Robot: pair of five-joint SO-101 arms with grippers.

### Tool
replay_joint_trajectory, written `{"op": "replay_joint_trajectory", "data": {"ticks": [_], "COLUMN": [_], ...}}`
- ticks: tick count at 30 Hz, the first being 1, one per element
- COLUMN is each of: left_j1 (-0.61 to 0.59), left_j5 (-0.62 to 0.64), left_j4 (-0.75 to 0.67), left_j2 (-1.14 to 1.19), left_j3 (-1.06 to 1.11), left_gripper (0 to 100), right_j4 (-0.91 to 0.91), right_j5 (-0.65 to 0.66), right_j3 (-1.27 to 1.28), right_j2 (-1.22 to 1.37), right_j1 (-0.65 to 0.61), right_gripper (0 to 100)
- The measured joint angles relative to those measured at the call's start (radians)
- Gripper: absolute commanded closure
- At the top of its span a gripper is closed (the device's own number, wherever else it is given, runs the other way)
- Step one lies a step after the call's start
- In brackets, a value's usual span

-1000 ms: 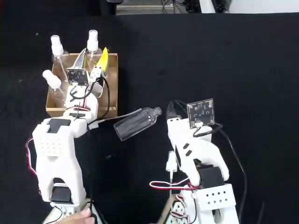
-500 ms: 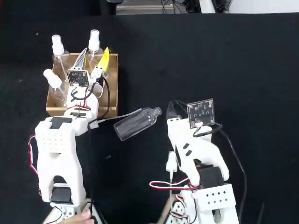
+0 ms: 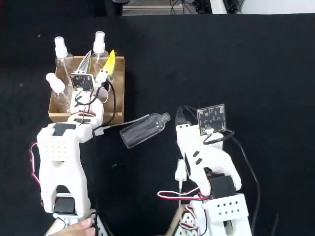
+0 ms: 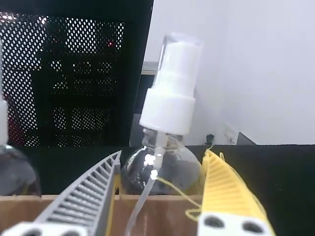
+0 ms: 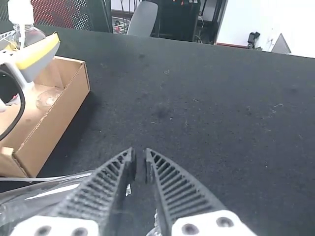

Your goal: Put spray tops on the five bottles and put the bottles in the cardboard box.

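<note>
L arm's gripper (image 3: 101,53) hangs over the far part of the brown cardboard box (image 3: 58,118), which sits far left on the black tabletop (image 3: 221,59). Its jaws, one grey and one yellow, are spread. They flank a clear plastic bottle w/ white spray top (image 4: 170,103) standing upright at the box's far wall. No contact that I can see, so prob. a let-go, not a grasp.

A far-left capped bottle (image 3: 60,48) stands in the box's far-left corner. A left-side capped bottle (image 3: 53,82) stands by the left wall.

A clear uncapped bottle (image 3: 145,129) lies on its side on the tabletop between the box and the R arm, neck to the right. R arm's gripper (image 5: 139,155) sits just right of that neck, jaws pressed almost together w/ nothing between.

Judgement: three boxed, lying bottle needs its top next.

To do this step well:
- Leave the L jaws wide.
- Lift straight up until clear of the tall spray top, then pull back toward the near side.
- Any sideways drift could clip the top & tip the light bottle into its neighbours.
- Watch the arm's cable near the box's right wall.
</note>
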Motion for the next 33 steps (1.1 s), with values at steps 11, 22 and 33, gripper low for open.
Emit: {"op": "replay_joint_trajectory", "data": {"ticks": [11,22,33], "left_j1": [0.0,0.002,0.002], "left_j5": [0.0,0.0,0.0], "left_j4": [0.008,0.009,0.009], "left_j2": [-0.025,-0.02,-0.031], "left_j3": [0.02,0.023,0.046], "left_gripper": [71,68,68], "right_j4": [0.0,0.0,0.0], "right_j5": [0.0,0.0,0.0], "right_j3": [0.0,0.0,0.0], "right_j2": [0.0,0.0,0.0], "right_j1": [0.0,0.0,0.0], "right_gripper": [98.7,98.7,98.7]}}
